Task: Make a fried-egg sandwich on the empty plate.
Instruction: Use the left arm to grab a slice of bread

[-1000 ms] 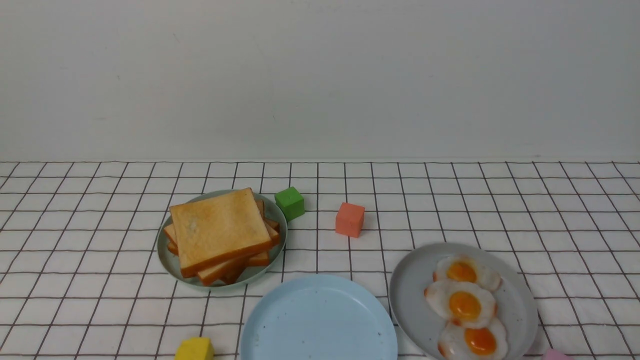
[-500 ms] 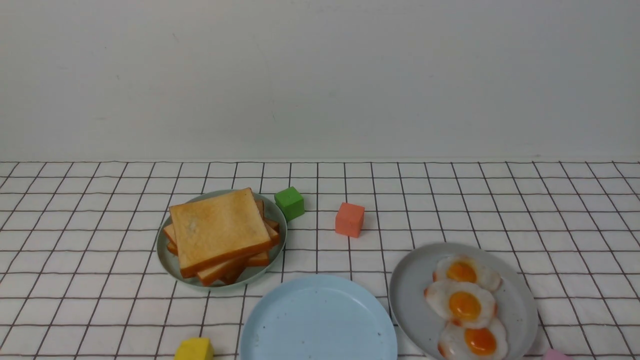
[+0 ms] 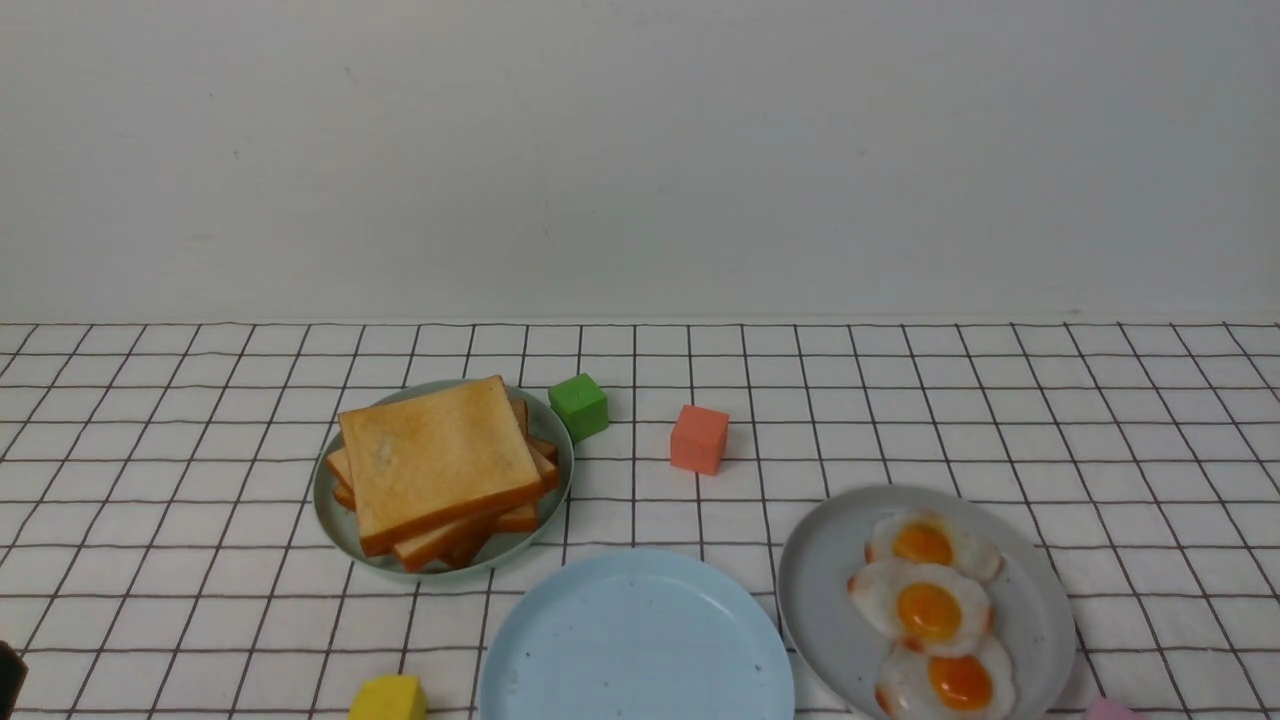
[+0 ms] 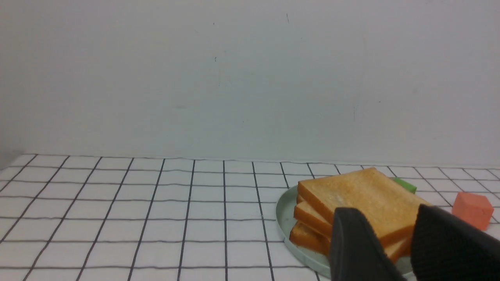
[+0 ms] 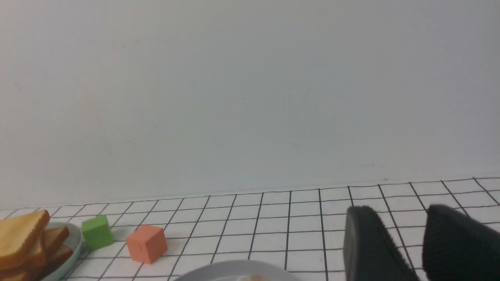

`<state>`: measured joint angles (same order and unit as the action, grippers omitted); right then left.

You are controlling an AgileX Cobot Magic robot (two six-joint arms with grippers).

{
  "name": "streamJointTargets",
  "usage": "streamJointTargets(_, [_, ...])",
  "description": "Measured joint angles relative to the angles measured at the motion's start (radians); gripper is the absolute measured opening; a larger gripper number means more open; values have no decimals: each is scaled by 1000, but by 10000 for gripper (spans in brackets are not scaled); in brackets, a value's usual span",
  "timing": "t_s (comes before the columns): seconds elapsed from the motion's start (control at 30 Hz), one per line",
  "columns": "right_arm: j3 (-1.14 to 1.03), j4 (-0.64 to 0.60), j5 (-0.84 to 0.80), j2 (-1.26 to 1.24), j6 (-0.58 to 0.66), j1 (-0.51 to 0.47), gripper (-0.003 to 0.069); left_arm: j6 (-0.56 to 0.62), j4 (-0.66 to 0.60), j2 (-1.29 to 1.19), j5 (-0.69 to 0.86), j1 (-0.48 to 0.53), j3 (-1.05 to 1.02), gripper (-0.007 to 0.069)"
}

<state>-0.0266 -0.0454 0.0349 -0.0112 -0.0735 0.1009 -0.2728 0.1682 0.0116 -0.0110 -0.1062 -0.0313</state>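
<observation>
The empty plate [image 3: 640,640], pale blue with tiny specks, lies bare at the front centre. No fried-egg sandwich is in view. A fanned pile of toast slices [image 3: 440,465] fills the pale green plate [image 3: 330,520] on the left. Three fried eggs [image 3: 930,610] overlap on the grey plate [image 3: 830,580] on the right. My left gripper [image 4: 388,212] is open and holds nothing, with the toast pile [image 4: 359,195] a short way beyond its fingertips. My right gripper [image 5: 398,212] is open and holds nothing, above bare checked cloth.
A green cube [image 3: 579,405] touches the toast plate's far rim. An orange cube [image 3: 699,438] stands behind the blue plate. A yellow cube [image 3: 388,698] and a pink one [image 3: 1110,710] sit at the front edge. A dark sliver of my left arm [image 3: 8,672] shows at the left edge.
A dark sliver of my left arm has come into the front view at the lower left edge. Plates, toast, eggs and cubes have not moved.
</observation>
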Motion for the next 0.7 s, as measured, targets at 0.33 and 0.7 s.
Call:
streamJointTargets(0.33, [50,-127,284,1,-115,0,241,-202,-201,-1,-220,0,98,238])
streamJointTargets(0.7, [745,-175,-211,394,-29,0,241,-220,-192,-422,273,0,811,238])
